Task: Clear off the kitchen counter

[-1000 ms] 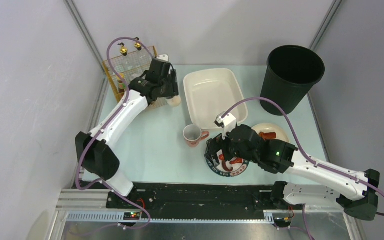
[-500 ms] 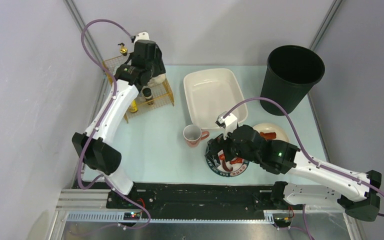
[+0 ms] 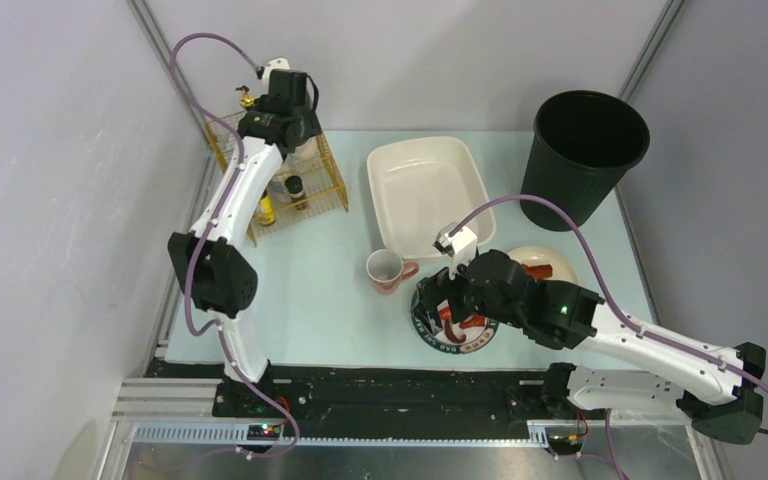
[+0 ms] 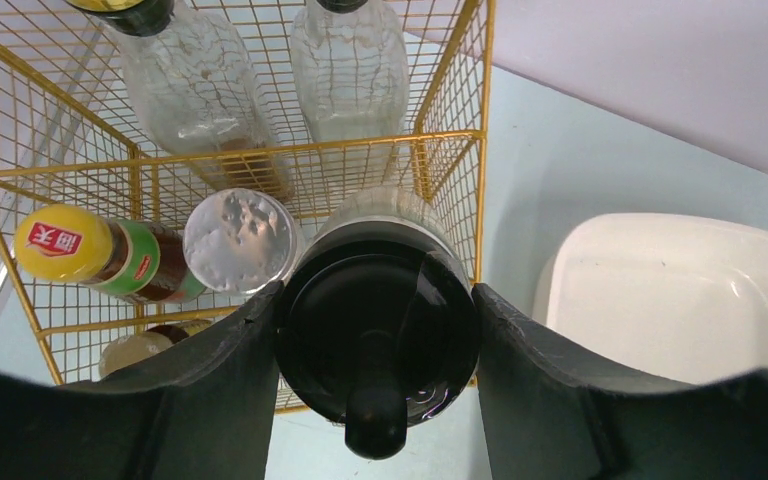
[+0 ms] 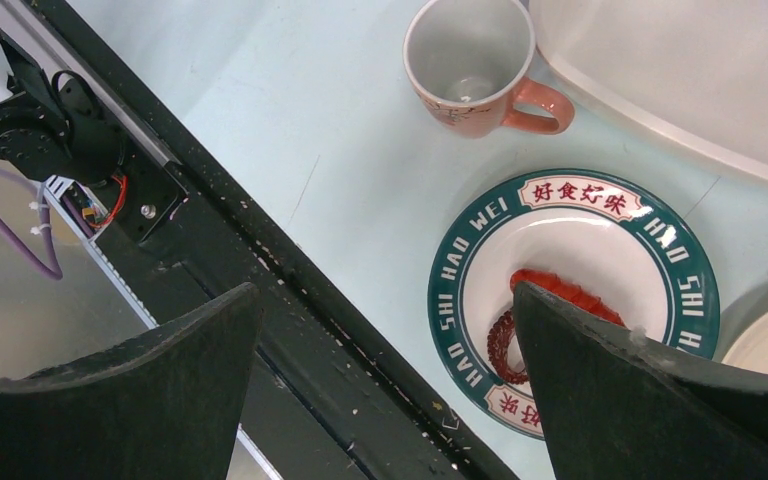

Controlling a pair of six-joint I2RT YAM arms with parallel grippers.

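My left gripper [image 4: 375, 300] is shut on a clear bottle with a black cap [image 4: 375, 345], held upright over the right front corner of the yellow wire rack [image 4: 450, 140]. From above, the left gripper [image 3: 286, 112] hangs over the rack [image 3: 332, 180] at the back left of the kitchen counter [image 3: 310, 290]. My right gripper [image 5: 385, 295] stands open with nothing between its fingers, over the counter's front edge beside a green-rimmed plate [image 5: 570, 192]. A red scrap [image 5: 550, 285] lies on that plate. A pink mug [image 5: 470, 60] stands upright just behind it.
The rack holds two clear glass bottles [image 4: 200, 90], a yellow-capped bottle [image 4: 70, 245] and a silver-lidded jar [image 4: 240, 240]. A white basin [image 3: 425, 185] sits mid-back and a black bin [image 3: 585, 150] at back right. A cream bowl [image 3: 550, 262] lies beside the plate [image 3: 430, 335].
The left arm has carried the black-capped bottle from beside the rack's right side back and left, to above the rack. The right arm has barely shifted.
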